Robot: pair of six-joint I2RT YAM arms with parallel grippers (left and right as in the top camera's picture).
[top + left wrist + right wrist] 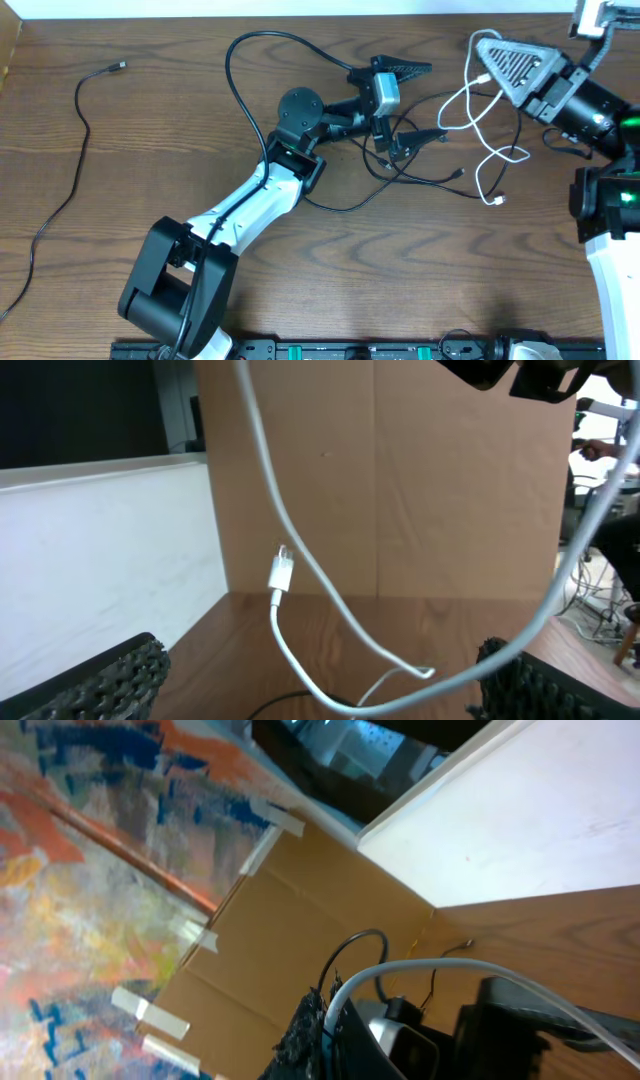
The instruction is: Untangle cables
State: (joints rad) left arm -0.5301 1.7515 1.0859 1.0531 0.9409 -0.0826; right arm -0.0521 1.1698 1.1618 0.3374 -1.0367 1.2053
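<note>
The white cord (487, 150) hangs in loops at the right, its plug end (499, 202) on the table. My right gripper (479, 42) is shut on the cord's upper end and holds it above the table; in the right wrist view its fingers (330, 1020) pinch the cord (420, 970). My left gripper (436, 100) is open, and a loop of the white cord passes between its fingers. In the left wrist view the fingers (320, 685) stand wide apart around the hanging cord (300, 560) and its plug (281, 573). Thin black cords (420, 178) lie tangled under the left gripper.
Another thin black cord (75, 140) lies alone along the far left of the table, its plug (118, 66) near the back. A thicker black cable (245, 90) loops from the left arm. Cardboard walls (400, 480) stand at the table's side edges, and a white wall at its back.
</note>
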